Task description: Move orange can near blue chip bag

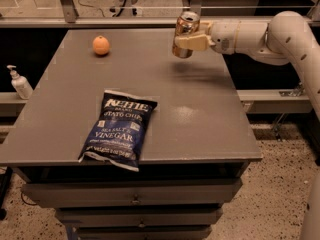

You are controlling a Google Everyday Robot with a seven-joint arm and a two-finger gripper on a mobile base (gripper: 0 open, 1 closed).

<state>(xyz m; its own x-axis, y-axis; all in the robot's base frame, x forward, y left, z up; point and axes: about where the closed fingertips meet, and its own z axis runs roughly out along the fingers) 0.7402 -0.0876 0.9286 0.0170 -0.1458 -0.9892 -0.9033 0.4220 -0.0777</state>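
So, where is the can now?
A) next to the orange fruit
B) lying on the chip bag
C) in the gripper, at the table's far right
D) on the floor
C: the gripper grips the can at the table's far right, apart from the bag and the fruit.

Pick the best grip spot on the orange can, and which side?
Mid-wall of the orange can, coming in level from the table's right side. It is near upright and cylindrical, so opposite sides suit a parallel grip. The gripper holds it just so, above the far right part of the table.
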